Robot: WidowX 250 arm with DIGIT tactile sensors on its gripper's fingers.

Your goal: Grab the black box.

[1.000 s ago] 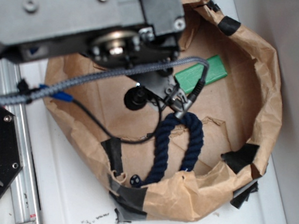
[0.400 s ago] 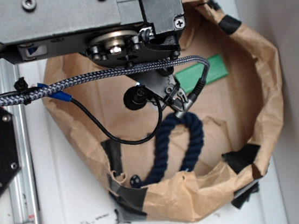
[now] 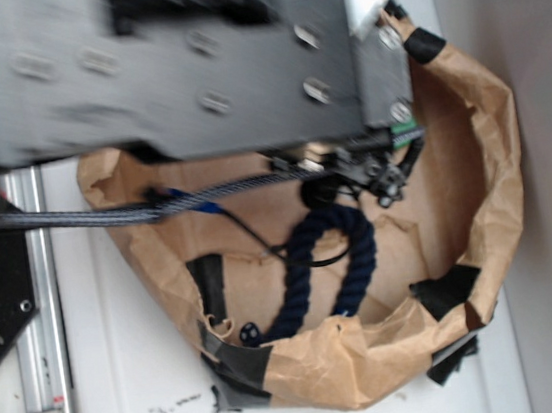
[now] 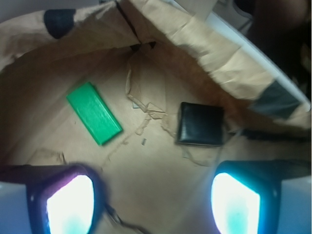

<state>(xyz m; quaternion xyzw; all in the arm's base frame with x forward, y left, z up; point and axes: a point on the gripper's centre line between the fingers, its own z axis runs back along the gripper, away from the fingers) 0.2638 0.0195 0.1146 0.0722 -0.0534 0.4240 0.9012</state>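
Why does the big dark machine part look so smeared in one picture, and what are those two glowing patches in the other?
Exterior view: the arm is blurred and soft, while the brown paper and navy rope stay fairly sharp. Wrist view: the gripper fingers sit at the bottom edge, overexposed to white-cyan and out of focus; the black box and green block are only slightly soft.

A robotics lab bench. A white tabletop (image 3: 127, 386) carries an aluminium rail (image 3: 38, 336), and a crumpled brown paper enclosure (image 3: 480, 141) patched with black tape (image 3: 445, 289) serves as the makeshift workspace.
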